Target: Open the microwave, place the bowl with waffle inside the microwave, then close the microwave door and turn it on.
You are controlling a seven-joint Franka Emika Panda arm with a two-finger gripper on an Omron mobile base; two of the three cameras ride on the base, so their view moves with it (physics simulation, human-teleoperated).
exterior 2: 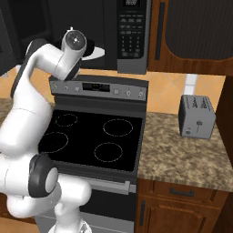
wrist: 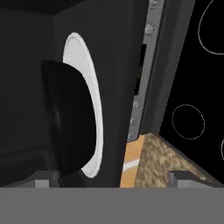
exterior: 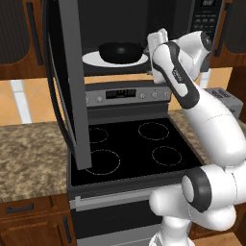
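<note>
While the large dark glass microwave door point(exterior: 67, 86) hangs open, the shallow round black bowl point(exterior: 120, 51) sits on the white round turntable point(exterior: 93, 58) inside the black over-range microwave point(exterior 2: 132, 34); tool point(wrist: 111, 178) spread wide, holding nothing; remaining: shut door, press button panel point(exterior 2: 132, 35).

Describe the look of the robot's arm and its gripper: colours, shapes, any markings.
The arm is glossy white, built of rounded, tube-like segments joined by dark grey to black bands at the joints. One forearm band carries small pale lettering, too small to read. A round grey cap sits on one upper joint. The gripper ends in two small, blocky grey finger tips.
</note>
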